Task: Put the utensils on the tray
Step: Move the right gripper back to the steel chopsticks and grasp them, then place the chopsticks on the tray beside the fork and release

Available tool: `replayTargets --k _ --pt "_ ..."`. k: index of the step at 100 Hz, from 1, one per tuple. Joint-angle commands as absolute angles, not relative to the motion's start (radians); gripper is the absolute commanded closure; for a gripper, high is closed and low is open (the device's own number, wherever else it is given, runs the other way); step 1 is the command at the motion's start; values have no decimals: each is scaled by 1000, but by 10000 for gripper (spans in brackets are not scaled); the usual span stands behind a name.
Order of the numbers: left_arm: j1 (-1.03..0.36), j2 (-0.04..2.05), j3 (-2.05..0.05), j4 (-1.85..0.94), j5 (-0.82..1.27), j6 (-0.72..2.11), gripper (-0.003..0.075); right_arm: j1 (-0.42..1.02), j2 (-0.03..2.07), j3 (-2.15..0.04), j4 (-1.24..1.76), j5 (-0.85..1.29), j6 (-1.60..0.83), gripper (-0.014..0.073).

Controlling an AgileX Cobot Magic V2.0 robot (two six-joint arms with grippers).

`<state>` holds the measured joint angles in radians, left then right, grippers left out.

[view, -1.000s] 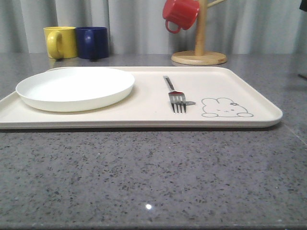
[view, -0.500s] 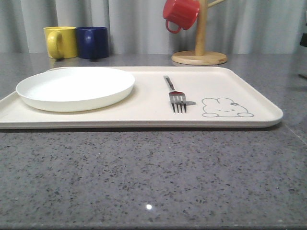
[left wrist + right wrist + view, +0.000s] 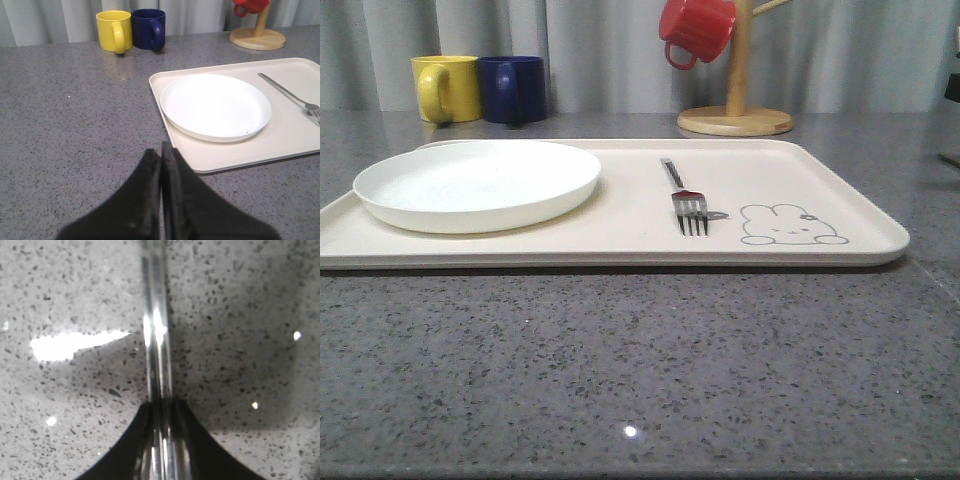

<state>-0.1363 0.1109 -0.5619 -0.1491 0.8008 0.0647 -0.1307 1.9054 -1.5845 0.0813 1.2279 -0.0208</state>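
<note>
The cream tray [image 3: 620, 245] with its rabbit drawing lies across the grey counter. A silver fork [image 3: 685, 200] rests on it beside the rabbit, tines toward me. The fork's handle [image 3: 282, 89] and the tray's rim [image 3: 240, 165] also appear in the left wrist view. My left gripper [image 3: 161, 150] is shut with nothing in it, over bare counter just off the tray's near left corner. My right gripper [image 3: 162, 407] is shut on slim shiny chopsticks [image 3: 155, 330], which run straight out from the jaws over speckled counter. I cannot tell whether they touch it.
A round white plate [image 3: 477, 183] fills the tray's left half. Behind the tray stand a yellow mug [image 3: 445, 87] and a blue mug [image 3: 512, 88]. A wooden mug tree [image 3: 736, 110] at the back holds a red mug [image 3: 696, 28].
The tray, plate and fork have not moved. A dark part at the front view's right edge has shifted slightly.
</note>
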Motion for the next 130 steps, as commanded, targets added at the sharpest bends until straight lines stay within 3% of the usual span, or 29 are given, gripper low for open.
replayTargets --k 1,30,59,94,130 --pt "-143 123 -585 -159 734 65 739 -137 1864 -1607 81 1263 -28 620" --pt "-143 123 -585 -159 734 65 739 -105 1760 -1607 121 1253 -28 624" --pt "-143 123 -585 -159 734 65 739 108 1640 -1607 121 1283 7 624" --pt "-143 123 -585 -159 734 65 739 394 1689 -1607 121 1138 300 624" --pt "-143 123 -585 -159 734 65 739 419 1800 -1607 113 1100 426 624"
